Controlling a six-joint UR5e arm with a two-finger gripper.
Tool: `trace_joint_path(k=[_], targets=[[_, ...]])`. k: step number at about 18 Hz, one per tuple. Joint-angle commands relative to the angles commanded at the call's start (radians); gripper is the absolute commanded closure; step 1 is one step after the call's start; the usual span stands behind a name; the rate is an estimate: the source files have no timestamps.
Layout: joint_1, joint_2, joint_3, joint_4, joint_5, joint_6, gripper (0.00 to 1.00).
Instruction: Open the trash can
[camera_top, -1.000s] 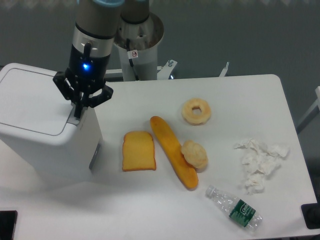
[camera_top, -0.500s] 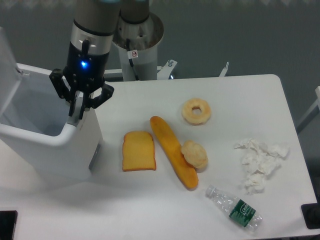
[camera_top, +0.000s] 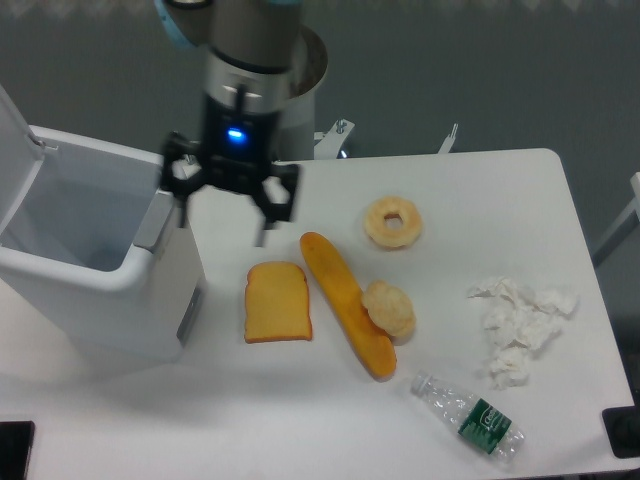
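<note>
A: The trash can (camera_top: 110, 290) sits at the left edge of the table (camera_top: 300, 420), a big white box with its lid (camera_top: 18, 150) swung up on the far left side, so the inside is open to view.

B: And the gripper (camera_top: 222, 215)?

A: It hangs just right of the bin's right rim, above the table, with nothing in it. The two fingers (camera_top: 268, 212) are spread wide apart; one sits near the grey tab at the rim, the other over the bare tabletop. A blue light glows on its body.

B: What lies beyond it?

A: Just to the right and nearer, a slice of toast (camera_top: 277, 302). Next to that, a long baguette (camera_top: 347, 303) lying at a slant, with a small round bun (camera_top: 389, 308) touching its right side. Farther back, a ring-shaped doughnut (camera_top: 392, 222). Well to the right, crumpled white tissues (camera_top: 520, 325), and near the front edge a plastic bottle (camera_top: 470, 415) on its side.
</note>
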Motion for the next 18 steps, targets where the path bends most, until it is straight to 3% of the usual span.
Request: trace_joint_path(k=[3, 9, 13, 18], targets=[[0.069, -0.054, -0.002, -0.006, 0.068, 0.141, 0.00], [0.129, -0.155, 0.000, -0.011, 0.276, 0.413, 0.00], [0.135, -0.241, 0.037, 0.018, 0.341, 0.447, 0.00], [0.146, -0.262, 0.049, 0.023, 0.338, 0.453, 0.00]])
